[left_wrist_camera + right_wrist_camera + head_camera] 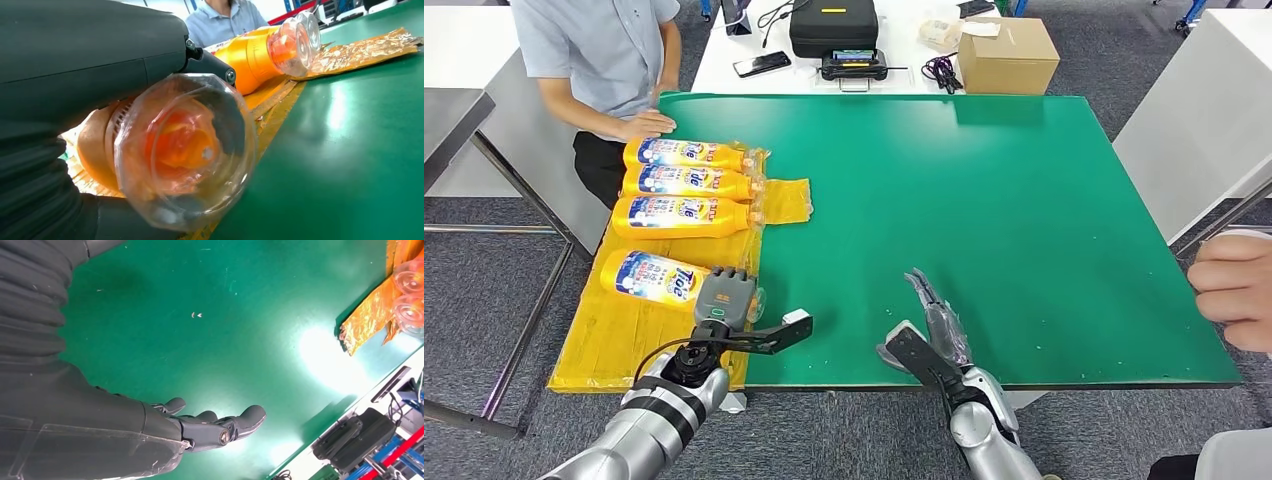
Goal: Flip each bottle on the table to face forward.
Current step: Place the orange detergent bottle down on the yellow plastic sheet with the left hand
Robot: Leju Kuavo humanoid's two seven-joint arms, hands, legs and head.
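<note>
Bottles first: your left hand [722,297] is wrapped around the neck end of the nearest orange plastic detergent bottle [652,276], lying on the crinkled yellow sheet [614,345], a grip suited to rolling it. Your left wrist view adds its clear cap [185,150]. Three more [686,184] lie beyond. Your right hand [932,322] hovers empty, fingers spread, over the green table [1024,220].

Four orange bottles [686,155] [690,183] [684,216] [656,277] on one yellow sheet [614,340]; one green table [984,220]; two robot hands [723,300] [936,320]; two persons [599,45] [1234,290]; one cardboard box [1008,55]; one black case [833,25]; one phone [761,64].
</note>
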